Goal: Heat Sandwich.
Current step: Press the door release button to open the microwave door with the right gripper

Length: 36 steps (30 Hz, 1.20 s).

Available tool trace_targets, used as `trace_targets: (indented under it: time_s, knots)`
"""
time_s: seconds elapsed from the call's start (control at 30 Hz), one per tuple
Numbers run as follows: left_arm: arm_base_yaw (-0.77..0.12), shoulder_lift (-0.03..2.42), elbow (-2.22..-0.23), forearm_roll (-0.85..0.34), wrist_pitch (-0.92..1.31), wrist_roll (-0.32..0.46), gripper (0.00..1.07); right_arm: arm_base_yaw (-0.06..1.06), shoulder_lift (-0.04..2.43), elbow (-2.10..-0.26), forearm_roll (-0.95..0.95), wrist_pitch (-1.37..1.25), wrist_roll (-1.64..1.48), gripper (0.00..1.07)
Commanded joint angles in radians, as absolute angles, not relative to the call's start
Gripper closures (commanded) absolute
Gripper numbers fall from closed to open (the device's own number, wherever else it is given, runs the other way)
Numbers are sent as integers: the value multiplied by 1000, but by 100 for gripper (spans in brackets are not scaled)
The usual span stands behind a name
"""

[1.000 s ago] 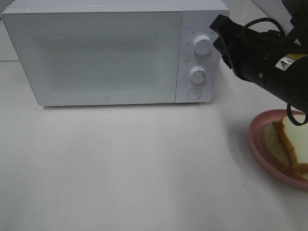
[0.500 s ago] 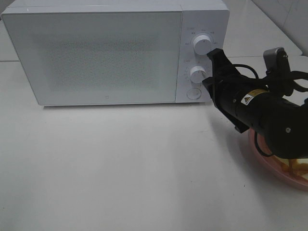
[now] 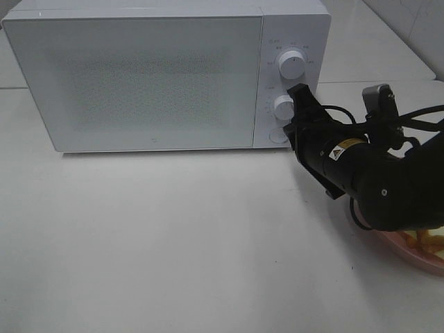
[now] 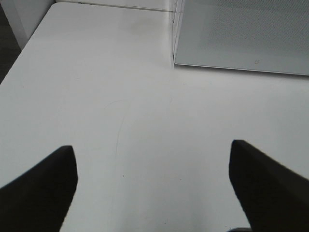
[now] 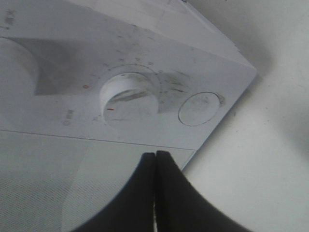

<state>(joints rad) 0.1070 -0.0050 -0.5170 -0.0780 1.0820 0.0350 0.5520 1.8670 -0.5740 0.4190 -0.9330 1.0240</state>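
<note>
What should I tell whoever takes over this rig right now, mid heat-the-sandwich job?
Left gripper: jaws open, empty, over the bare table near a front corner of the microwave.
Right gripper: jaws shut, holding nothing, tip aimed at the control panel, close to the round button beside the lower knob; I can't tell if it touches.
Sandwich: on the pink plate at the table's right, mostly hidden under the right arm.
Done: nothing visible; the microwave door is shut.
Left: open the door, put the sandwich in, close, set the knobs.
</note>
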Motion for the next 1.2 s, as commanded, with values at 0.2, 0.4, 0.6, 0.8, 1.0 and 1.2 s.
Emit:
trace_targets:
  time_s: [0.2,0.4,0.6,0.8,1.0,1.2]
  knots:
    - [109,-22,-514,-78,1069,29,26,554,1911,-598,390,-942,1094,107]
    - [109,-22,-514,-78,1069,29,26,554,1911,-643,352,-938,1113,107]
    - [109,-22,-514,-78,1069,29,26,549,1912,-643,380,-920,1119,107]
    - [109,-22,-514,-78,1069,29,26,549,1962,-682,388,-915,1150,107]
    - [109,-22,-514,-78,1069,29,26,549,2026,-755,482,-869,1202,107]
    - [109,-22,-514,-78,1069,29,26,549,2061,-814,524,-841,1197,107]
